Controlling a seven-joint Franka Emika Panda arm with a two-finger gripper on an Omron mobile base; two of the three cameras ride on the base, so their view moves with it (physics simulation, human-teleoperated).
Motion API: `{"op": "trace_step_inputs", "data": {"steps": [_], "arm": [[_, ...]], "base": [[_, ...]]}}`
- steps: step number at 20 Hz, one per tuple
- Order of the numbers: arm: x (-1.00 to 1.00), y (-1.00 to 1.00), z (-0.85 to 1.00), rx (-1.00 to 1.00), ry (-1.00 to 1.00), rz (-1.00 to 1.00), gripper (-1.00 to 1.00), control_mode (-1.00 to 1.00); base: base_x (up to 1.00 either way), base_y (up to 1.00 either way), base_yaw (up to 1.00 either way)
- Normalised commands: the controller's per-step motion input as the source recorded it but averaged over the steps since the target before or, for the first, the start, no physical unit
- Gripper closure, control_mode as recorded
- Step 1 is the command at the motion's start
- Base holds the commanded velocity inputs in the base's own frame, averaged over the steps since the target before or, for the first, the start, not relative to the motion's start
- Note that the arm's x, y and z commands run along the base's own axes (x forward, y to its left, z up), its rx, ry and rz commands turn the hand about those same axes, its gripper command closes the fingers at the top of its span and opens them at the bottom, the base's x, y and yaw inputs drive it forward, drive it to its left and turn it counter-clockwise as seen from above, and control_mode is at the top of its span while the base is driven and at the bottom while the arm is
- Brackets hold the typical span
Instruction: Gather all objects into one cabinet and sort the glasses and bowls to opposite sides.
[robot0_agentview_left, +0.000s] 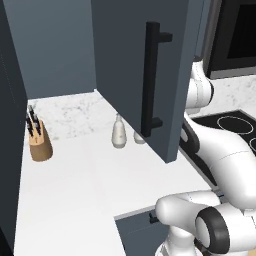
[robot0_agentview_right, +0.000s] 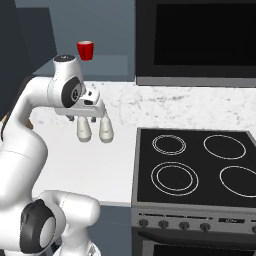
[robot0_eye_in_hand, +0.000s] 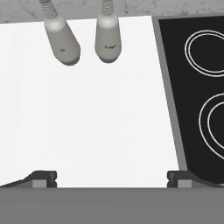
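Right base view shows our open, empty fingers (robot0_agentview_right: 84, 118) well below the red mug (robot0_agentview_right: 86, 50) on the cabinet shelf.

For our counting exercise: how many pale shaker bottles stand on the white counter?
2. One shaker stands near the marble backsplash; the second shaker stands close beside it, nearer the stove. The open cabinet door partly hides one in the left base view; others may be hidden.
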Motion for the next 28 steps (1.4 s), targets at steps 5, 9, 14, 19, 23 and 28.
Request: {"op": "trace_step_inputs", "data": {"steps": [5, 9, 14, 19, 23, 28], "arm": [[0.0, 0.0, 0.0, 0.0, 0.0, 0.0, -1.0, 1.0], [0.0, 0.0, 0.0, 0.0, 0.0, 0.0, -1.0, 1.0], [0.0, 0.0, 0.0, 0.0, 0.0, 0.0, -1.0, 1.0], [0.0, 0.0, 0.0, 0.0, 0.0, 0.0, -1.0, 1.0], [0.0, 0.0, 0.0, 0.0, -0.01, 0.0, -1.0, -1.0], [-0.14, 0.0, 0.32, 0.0, -0.15, 0.0, -1.0, -1.0]], "base": [[0.0, 0.0, 0.0], [0.0, 0.0, 0.0], [0.0, 0.0, 0.0], [0.0, 0.0, 0.0], [0.0, 0.0, 0.0], [0.0, 0.0, 0.0]]}}
